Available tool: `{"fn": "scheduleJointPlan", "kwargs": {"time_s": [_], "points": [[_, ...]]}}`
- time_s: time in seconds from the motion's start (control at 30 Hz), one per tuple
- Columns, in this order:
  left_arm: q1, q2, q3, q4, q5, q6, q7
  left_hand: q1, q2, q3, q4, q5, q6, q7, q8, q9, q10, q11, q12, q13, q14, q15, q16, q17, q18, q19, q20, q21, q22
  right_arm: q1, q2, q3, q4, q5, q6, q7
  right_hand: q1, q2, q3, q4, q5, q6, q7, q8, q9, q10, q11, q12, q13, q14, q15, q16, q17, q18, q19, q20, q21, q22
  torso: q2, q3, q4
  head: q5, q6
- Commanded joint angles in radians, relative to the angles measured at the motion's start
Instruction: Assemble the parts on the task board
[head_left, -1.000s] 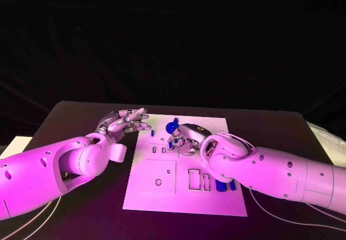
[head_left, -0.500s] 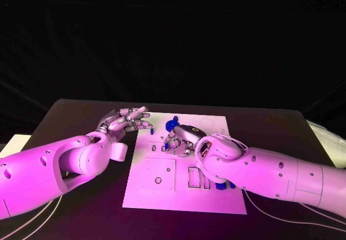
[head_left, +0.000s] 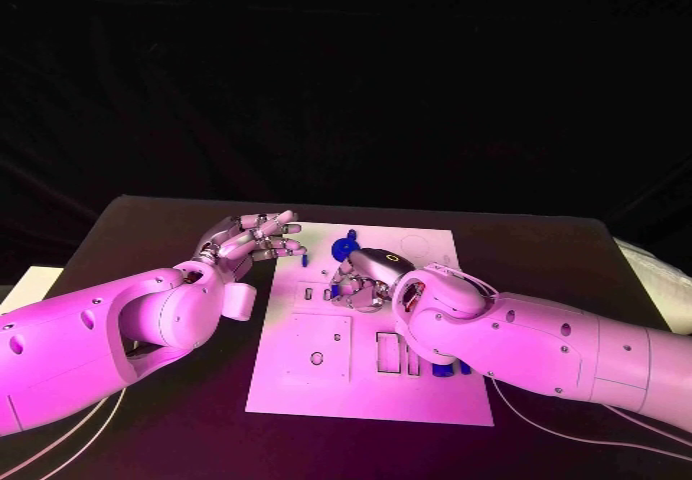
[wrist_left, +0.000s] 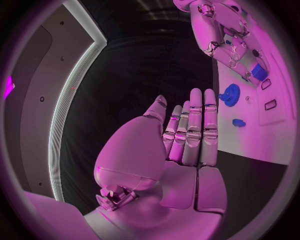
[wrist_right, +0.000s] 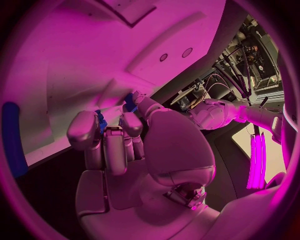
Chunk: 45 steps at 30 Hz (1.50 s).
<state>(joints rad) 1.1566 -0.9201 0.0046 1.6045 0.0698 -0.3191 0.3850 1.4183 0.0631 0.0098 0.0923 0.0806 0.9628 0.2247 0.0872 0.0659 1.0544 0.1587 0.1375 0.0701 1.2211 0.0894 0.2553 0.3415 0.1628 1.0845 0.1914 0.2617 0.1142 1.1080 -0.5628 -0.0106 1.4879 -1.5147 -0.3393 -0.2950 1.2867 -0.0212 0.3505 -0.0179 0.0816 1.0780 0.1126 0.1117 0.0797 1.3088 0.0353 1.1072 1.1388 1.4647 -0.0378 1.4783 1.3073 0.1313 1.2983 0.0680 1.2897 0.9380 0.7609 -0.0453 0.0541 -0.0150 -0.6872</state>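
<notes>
Two bulky white arms with smooth rounded shells, small dark screw holes and thin pale cables trailing underneath (both end in jointed silver hands: left hand (head_left: 254, 240), right hand (head_left: 368, 277))

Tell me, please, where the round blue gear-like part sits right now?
In the head view the round blue part stands on the task board near its far edge, between the left hand and the right hand.

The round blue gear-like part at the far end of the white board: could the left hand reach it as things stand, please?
Probably yes: the left hand hovers open beside the white task board, and the round blue gear-like part lies uncovered just past it; the right hand works nearer in.
</notes>
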Motion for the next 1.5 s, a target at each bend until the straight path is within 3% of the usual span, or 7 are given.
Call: {"fn": "scheduleJointPlan", "kwargs": {"time_s": [0.03, 0.37, 0.53, 0.67, 0.87, 1.17, 1.5], "points": [[0.001, 0.003, 0.000, 0.003, 0.002, 0.023, 0.009, 0.011, 0.003, 0.000, -0.007, 0.005, -0.004, -0.003, 0.004, 0.002, -0.005, -0.004, 0.002, -0.002, -0.007, -0.004, -0.003, 0.001, 0.019, 0.001, 0.001, -0.003, -0.002, -0.008, -0.006, -0.006, -0.002, -0.032, 0.056, -0.041, -0.003, -0.004, 0.006, -0.002, 0.006, 0.009, 0.004, 0.002, 0.002, -0.003, -0.005, -0.006, -0.001, 0.069, -0.004, -0.006, 0.080, -0.014, -0.005, -0.003, -0.004, -0.001, 0.001, 0.0003, -0.0012, 0.001, -0.001], [0.001, 0.005, 0.000, 0.003, 0.002, 0.025, 0.008, 0.011, 0.003, 0.000, -0.007, 0.005, -0.004, -0.003, 0.004, 0.002, -0.005, -0.004, 0.002, -0.002, -0.007, -0.004, -0.003, 0.001, 0.019, 0.001, 0.001, -0.003, -0.002, -0.009, -0.012, -0.006, 0.009, -0.043, 0.066, -0.048, -0.006, -0.010, 0.005, -0.003, 0.009, 0.010, 0.004, 0.002, 0.002, -0.005, -0.005, -0.008, -0.003, 0.068, -0.004, -0.007, 0.079, -0.014, -0.005, -0.003, -0.005, -0.003, 0.001, -0.0003, 0.0004, 0.001, -0.005], [0.001, 0.007, 0.000, 0.002, 0.002, 0.026, 0.008, 0.011, 0.003, 0.000, -0.007, 0.005, -0.004, -0.003, 0.004, 0.002, -0.005, -0.004, 0.002, -0.002, -0.007, -0.004, -0.003, 0.001, 0.019, 0.001, 0.001, -0.003, -0.002, -0.010, -0.015, -0.006, 0.008, -0.044, 0.066, -0.048, -0.027, -0.033, -0.005, 0.002, 0.059, 0.004, 0.007, -0.003, 0.000, -0.010, -0.003, -0.019, -0.011, 0.068, -0.003, -0.010, 0.075, -0.012, -0.009, -0.003, -0.013, -0.015, 0.001, -0.0005, 0.0000, -0.009, -0.003], [0.001, 0.008, 0.000, 0.002, 0.002, 0.027, 0.007, 0.011, 0.003, 0.000, -0.007, 0.005, -0.004, -0.003, 0.004, 0.002, -0.005, -0.004, 0.002, -0.002, -0.007, -0.004, -0.003, 0.001, 0.019, 0.001, 0.001, -0.003, -0.002, -0.010, -0.014, -0.006, 0.006, -0.044, 0.062, -0.047, -0.049, -0.057, -0.025, 0.011, 0.087, -0.016, 0.015, -0.016, -0.005, -0.018, 0.004, -0.031, -0.022, 0.067, 0.002, -0.011, 0.075, -0.011, -0.013, 0.000, -0.019, -0.024, 0.001, 0.0001, -0.0006, -0.007, -0.004], [0.001, 0.010, 0.000, 0.002, 0.002, 0.030, 0.004, 0.011, 0.003, 0.000, -0.007, 0.005, -0.004, -0.003, 0.004, 0.002, -0.005, -0.004, 0.002, -0.002, -0.007, -0.004, -0.003, 0.001, 0.019, 0.001, 0.001, -0.003, -0.002, -0.011, -0.012, -0.006, 0.005, -0.047, 0.038, -0.042, -0.065, -0.084, -0.055, 0.019, 0.104, -0.057, 0.025, -0.039, -0.011, -0.037, 0.013, -0.056, -0.043, 0.068, 0.010, -0.010, 0.079, -0.010, -0.016, 0.007, -0.025, -0.033, 0.000, -0.0005, 0.0002, -0.008, -0.007], [0.001, 0.010, 0.000, 0.001, 0.002, 0.032, 0.002, 0.010, 0.003, 0.001, -0.008, 0.005, -0.004, -0.003, 0.004, 0.002, -0.005, -0.004, 0.003, -0.002, -0.007, -0.004, -0.003, 0.002, 0.019, 0.001, 0.001, -0.003, -0.001, -0.014, -0.013, -0.006, 0.010, -0.051, -0.052, -0.010, -0.050, -0.104, -0.093, 0.018, 0.133, -0.098, 0.033, -0.045, -0.012, -0.082, 0.022, -0.105, -0.091, 0.066, 0.018, -0.012, 0.077, -0.006, -0.026, 0.015, -0.039, -0.055, 0.001, -0.0006, -0.0003, -0.005, -0.006], [0.001, 0.012, 0.000, -0.001, -0.001, 0.034, -0.010, 0.014, 0.005, 0.007, -0.013, 0.005, -0.006, -0.002, 0.003, 0.001, -0.006, -0.004, 0.002, -0.002, -0.008, -0.004, -0.004, 0.005, 0.019, 0.001, 0.000, -0.003, -0.001, -0.021, -0.027, -0.005, 0.043, -0.048, -0.172, 0.037, -0.052, -0.107, -0.106, 0.022, 0.144, -0.102, 0.034, -0.043, -0.011, -0.084, 0.022, -0.106, -0.095, 0.066, 0.019, -0.013, 0.077, -0.006, -0.026, 0.016, -0.040, -0.056, 0.001, 0.0002, 0.0003, -0.003, -0.008]]}}
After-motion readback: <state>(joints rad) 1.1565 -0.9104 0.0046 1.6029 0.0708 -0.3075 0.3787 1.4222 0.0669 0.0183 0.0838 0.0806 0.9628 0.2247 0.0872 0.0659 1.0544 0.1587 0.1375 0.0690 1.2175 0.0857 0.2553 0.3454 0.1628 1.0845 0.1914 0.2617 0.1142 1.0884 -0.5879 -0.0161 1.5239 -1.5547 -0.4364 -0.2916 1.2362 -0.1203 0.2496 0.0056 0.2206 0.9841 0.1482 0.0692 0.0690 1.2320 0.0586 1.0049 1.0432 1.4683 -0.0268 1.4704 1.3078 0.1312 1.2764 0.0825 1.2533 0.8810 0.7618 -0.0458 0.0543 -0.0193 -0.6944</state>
